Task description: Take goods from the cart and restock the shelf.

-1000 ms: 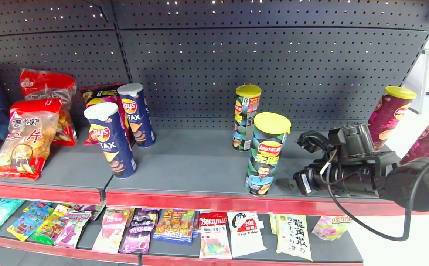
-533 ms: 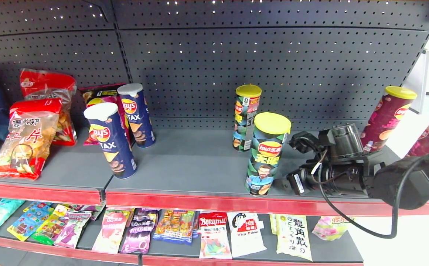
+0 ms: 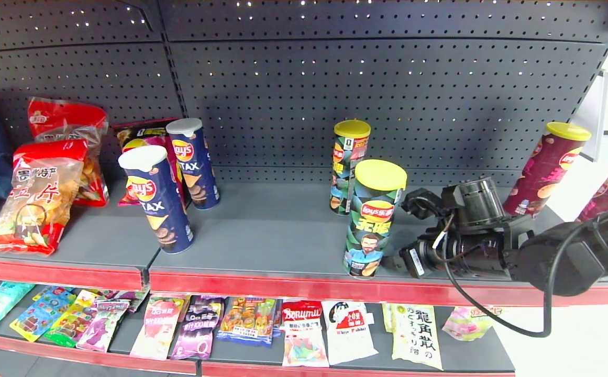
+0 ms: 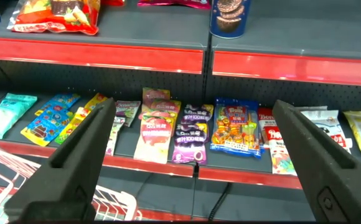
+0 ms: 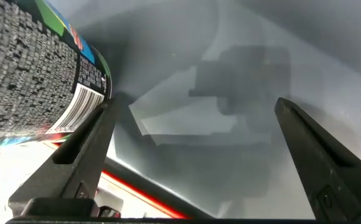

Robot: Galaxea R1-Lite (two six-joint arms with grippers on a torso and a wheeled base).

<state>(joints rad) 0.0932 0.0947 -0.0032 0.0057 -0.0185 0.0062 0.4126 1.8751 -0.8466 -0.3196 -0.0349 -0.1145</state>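
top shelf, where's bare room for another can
Bare: the shelf floor between the blue cans and the green cans. Crowded: the left end with snack bags, and beside the front green can, where the right gripper sits.

A round red-and-yellow logo with white lettering beneath it marks the front blue can [image 3: 156, 199] and the rear blue can [image 3: 192, 162], centre left. The front green can [image 3: 373, 217], mid-frame, carries a similar logo above large yellow characters; the right wrist view shows a barcode [image 5: 84, 102] and dense fine print on its side, too small to read. Large red characters cross the red bag [image 3: 36, 196] at far left. Packets [image 3: 304, 332] on the lower shelf [image 3: 476, 356] bear mixed Latin and Asian lettering.
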